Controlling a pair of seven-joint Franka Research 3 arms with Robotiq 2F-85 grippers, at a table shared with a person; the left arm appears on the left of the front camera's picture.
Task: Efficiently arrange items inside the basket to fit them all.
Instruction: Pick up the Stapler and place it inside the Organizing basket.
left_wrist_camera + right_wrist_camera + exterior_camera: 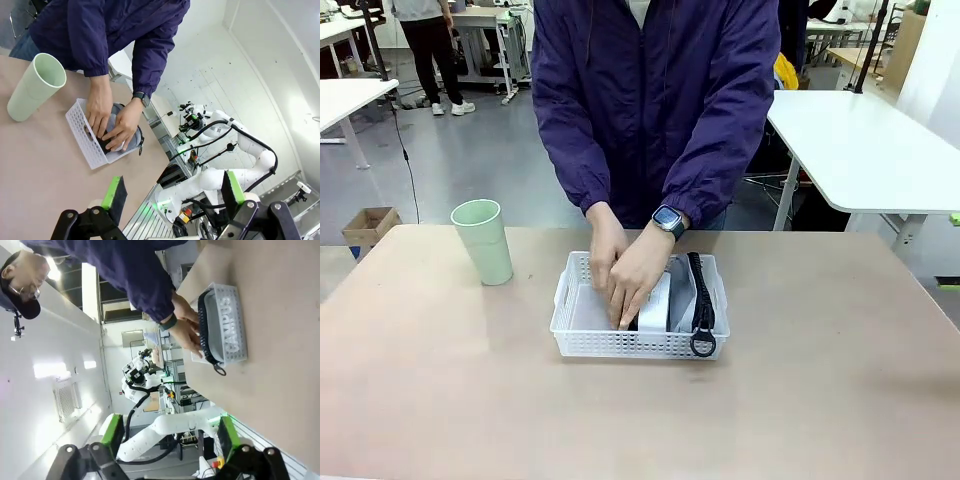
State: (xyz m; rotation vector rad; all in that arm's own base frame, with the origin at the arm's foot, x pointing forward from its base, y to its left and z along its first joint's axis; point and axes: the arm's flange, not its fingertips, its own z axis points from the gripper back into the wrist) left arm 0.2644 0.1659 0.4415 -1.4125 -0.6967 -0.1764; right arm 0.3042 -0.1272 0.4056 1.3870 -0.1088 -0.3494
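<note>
Front view: white rectangular plastic basket with lattice sides (620, 344) near mid-bench (820, 400), long side toward the camera. Inside, at its right end, grey fabric pouch (682, 285) standing on edge, black strap (699, 290) along its top, ring (702, 345) hanging over the near rim. Just beside it, white rounded rectangular box (657, 303), pressed by both hands (632, 275) of a person in a purple jacket. Something small and dark under the fingertips, possibly the slim black device, too hidden to tell. Pale green tall cup (483, 240) upright on the bench, left of the basket and apart from it.

Left wrist view: left pincer (174, 191) spread wide, empty, well apart from basket and cup.

Right wrist view: right pincer (169, 431) spread wide, nothing between the green pads. "CAMPUS" lettering on the pouch readable along the basket's long wall, hands just beyond it.
</note>
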